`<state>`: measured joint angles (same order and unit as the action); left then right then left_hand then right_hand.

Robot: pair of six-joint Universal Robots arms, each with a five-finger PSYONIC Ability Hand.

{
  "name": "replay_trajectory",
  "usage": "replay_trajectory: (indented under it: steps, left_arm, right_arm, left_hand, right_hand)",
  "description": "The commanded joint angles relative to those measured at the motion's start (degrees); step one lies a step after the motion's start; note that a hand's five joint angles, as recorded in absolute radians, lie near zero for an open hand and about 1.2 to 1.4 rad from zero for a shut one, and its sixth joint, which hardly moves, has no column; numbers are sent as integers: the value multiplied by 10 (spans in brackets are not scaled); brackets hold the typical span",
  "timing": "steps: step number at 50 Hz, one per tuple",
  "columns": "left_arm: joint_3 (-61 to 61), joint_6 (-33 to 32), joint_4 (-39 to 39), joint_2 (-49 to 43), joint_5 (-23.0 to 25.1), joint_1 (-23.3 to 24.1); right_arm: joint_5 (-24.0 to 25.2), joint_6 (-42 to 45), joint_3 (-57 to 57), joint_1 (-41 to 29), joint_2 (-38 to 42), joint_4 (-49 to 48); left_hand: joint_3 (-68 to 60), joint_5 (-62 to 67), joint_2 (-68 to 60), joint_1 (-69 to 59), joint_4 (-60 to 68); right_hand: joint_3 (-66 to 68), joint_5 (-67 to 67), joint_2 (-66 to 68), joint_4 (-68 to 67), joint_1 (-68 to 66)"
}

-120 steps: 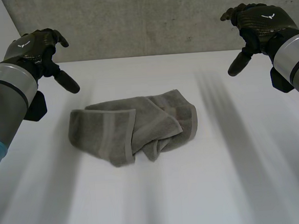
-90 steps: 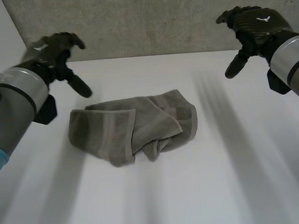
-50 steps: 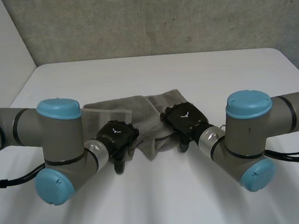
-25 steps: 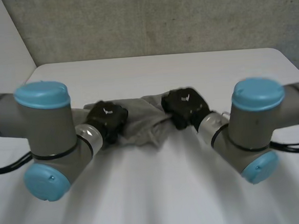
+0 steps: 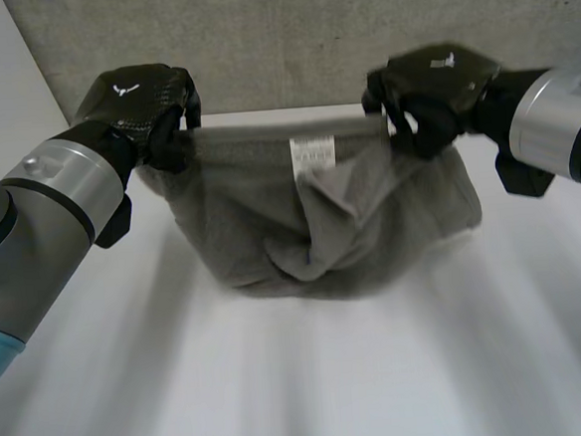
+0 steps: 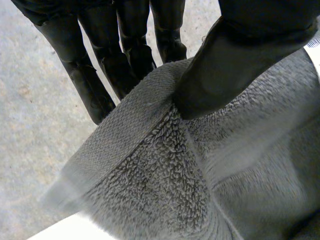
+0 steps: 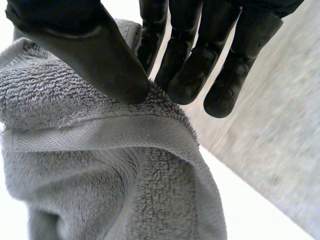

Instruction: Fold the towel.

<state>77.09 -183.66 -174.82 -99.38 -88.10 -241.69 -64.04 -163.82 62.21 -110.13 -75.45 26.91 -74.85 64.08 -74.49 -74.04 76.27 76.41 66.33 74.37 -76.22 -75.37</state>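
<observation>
I read the left hand (image 5: 141,101) as clamped on the towel (image 5: 371,227). In the left wrist view its thumb (image 6: 235,65) presses the grey pile against the fingers (image 6: 100,70), which lie behind the hemmed edge. The grip sits at one end of the towel's upper edge.

I read the right hand (image 5: 431,83) as clamped on the same towel at the opposite end of that edge. In the right wrist view its thumb (image 7: 85,47) pins the cloth just above the flat hem band, and the fingertips (image 7: 192,82) bear on the far side of it.

Between the two hands the upper edge runs nearly straight and level. A white label (image 5: 313,152) hangs from that edge, about midway between the hands. Below the hands the towel sags in loose, bunched folds, with one fold hanging under the label.

Under the towel lies the white counter (image 5: 282,378). I cannot tell whether the lowest fold touches it. Beyond both hands stands a grey concrete wall (image 5: 278,39)
</observation>
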Motion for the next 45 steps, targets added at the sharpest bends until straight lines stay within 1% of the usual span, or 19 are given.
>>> replay_trajectory:
  steps: [1,3,8,12,13,14,15,16,17,22,33,36,38,39,40,41,43,44,45]
  left_arm:
    - [-15,2,45,-42,-1,1]
    - [-33,3,74,-95,-1,1]
    - [-63,4,126,-164,-3,1]
    - [-84,8,141,-196,-4,-3]
    - [-91,14,141,-203,-8,-8]
    - [-95,22,141,-207,-15,-18]
    - [-95,22,141,-207,-16,-19]
    - [-98,29,141,-207,-23,-34]
    - [-98,30,141,-207,-23,-34]
    - [-103,49,139,-205,-35,-97]
    - [-32,64,130,-187,-30,-183]
    - [-4,64,116,-185,-27,-202]
    - [15,64,106,-185,-19,-211]
    - [15,64,106,-185,-19,-211]
    - [23,63,106,-184,-14,-214]
    - [23,63,106,-184,-14,-215]
    - [32,63,106,-180,-6,-225]
    - [32,63,106,-180,-6,-225]
    - [35,63,106,-174,-3,-230]
  right_arm:
    - [-9,151,-3,-1,52,102]
    - [-20,201,2,-1,82,139]
    - [-47,225,6,-5,111,154]
    - [-63,232,5,-8,119,150]
    - [-68,228,-1,-8,121,144]
    - [-72,225,-2,-9,121,134]
    - [-72,225,-2,-9,121,134]
    - [-75,225,-1,-9,120,121]
    - [-79,225,0,-9,118,112]
    - [-93,226,7,-9,115,105]
    - [-95,249,75,-3,89,104]
    - [-94,252,77,-2,87,104]
    - [-94,249,82,-2,80,100]
    - [-94,249,82,-2,80,100]
    - [-94,244,86,-3,79,94]
    - [-94,242,95,-3,78,81]
    - [-95,234,107,-4,76,62]
    - [-95,224,123,-4,70,41]
    - [-95,224,123,-4,70,40]
  left_hand:
    - [-43,51,-47,-51,29]
    - [-50,58,-54,-58,36]
    - [-51,59,-55,-60,37]
    - [-51,59,-55,-60,37]
    - [-51,59,-55,-60,37]
    - [-51,59,-55,-60,37]
    - [-51,59,-55,-60,37]
    - [-51,59,-55,-60,37]
    - [-51,59,-55,-60,37]
    - [-43,51,-47,-51,29]
    - [11,-3,7,2,-25]
    - [83,-75,79,75,-97]
    - [337,-329,333,329,-351]
    - [339,-331,335,330,-353]
    - [445,-437,442,437,-459]
    - [446,-439,443,438,-460]
    - [558,-551,555,550,-573]
    - [559,-551,555,551,-573]
    - [634,-626,630,626,-648]
  right_hand:
    - [36,37,56,-38,-46]
    - [36,37,56,-38,-46]
    - [36,37,56,-38,-46]
    - [26,27,47,-28,-37]
    - [-115,-114,-95,113,105]
    - [-320,-319,-299,318,309]
    - [-322,-321,-301,320,311]
    - [-470,-469,-450,468,460]
    - [-560,-559,-539,558,549]
    - [-611,-610,-591,609,601]
    - [-616,-615,-596,614,606]
    - [-616,-615,-596,614,606]
    - [-616,-615,-596,614,606]
    - [-616,-615,-596,614,606]
    - [-614,-614,-594,613,604]
    - [-616,-615,-596,614,606]
    - [-614,-614,-594,613,604]
    - [-614,-614,-594,613,604]
    - [-614,-614,-594,613,604]
